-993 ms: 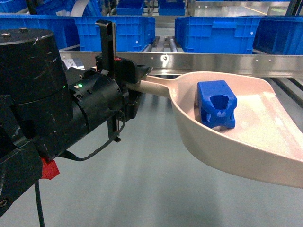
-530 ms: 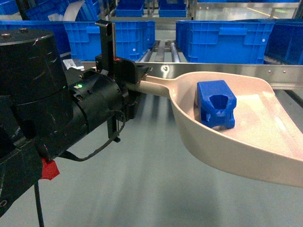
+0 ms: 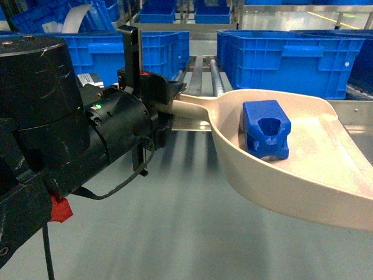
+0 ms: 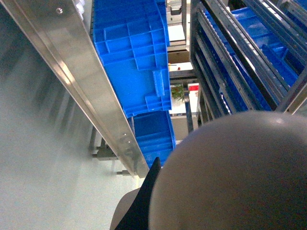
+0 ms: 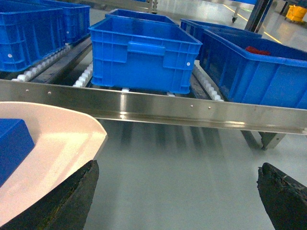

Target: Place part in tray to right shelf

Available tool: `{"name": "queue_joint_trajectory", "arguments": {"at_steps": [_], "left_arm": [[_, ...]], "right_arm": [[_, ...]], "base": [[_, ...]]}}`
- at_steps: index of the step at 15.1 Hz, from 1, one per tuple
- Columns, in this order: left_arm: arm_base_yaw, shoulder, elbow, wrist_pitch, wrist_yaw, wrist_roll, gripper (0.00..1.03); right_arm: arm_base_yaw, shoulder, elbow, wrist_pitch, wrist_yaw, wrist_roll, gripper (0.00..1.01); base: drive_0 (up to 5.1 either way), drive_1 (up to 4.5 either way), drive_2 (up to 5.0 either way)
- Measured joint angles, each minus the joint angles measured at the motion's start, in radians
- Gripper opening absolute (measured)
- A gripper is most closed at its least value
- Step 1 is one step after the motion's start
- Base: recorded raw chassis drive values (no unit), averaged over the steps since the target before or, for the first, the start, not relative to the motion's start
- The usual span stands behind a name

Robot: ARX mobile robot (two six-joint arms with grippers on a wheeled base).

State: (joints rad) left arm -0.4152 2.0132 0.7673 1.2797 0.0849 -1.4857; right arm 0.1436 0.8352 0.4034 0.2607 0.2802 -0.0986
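**Loose block riding in a smooth scoop**

Left of centre in the head view: black left gripper point(image 3: 166, 99) pinching the long flat handle of the pale beige plastic dustpan-shaped tray point(image 3: 303, 192), held out over the grey floor. Resting unsecured in the pan, centre-right of frame: small bright-blue chunky plastic part point(image 3: 266, 129), bevelled corners, recess facing the camera. Probably rigid and light, yet free to slide on the slick pan, so best kept level. Best hold: the handle, as now, close to the pan to limit droop. At the bottom corners of the right wrist view: right gripper point(image 5: 177, 191) spread wide, empty. Behind, large blue plastic crates point(image 3: 280, 52) on roller shelving.
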Motion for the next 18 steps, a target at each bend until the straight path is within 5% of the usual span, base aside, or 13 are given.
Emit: {"name": "queue_joint_trajectory", "arguments": {"at_steps": [11,18], "left_arm": [[0.0,0.0,0.0,-0.004,-0.002,-0.001,0.13],[0.004,0.0,0.001,-0.001,-0.003,0.0,0.13]], "right_arm": [[0.0,0.0,0.0,-0.002,0.0,0.0,0.98],[0.0,0.0,0.0,0.0,0.0,0.0,0.98]], "base": [[0.1,4.39,-4.2],[0.0,0.0,0.0]]}}
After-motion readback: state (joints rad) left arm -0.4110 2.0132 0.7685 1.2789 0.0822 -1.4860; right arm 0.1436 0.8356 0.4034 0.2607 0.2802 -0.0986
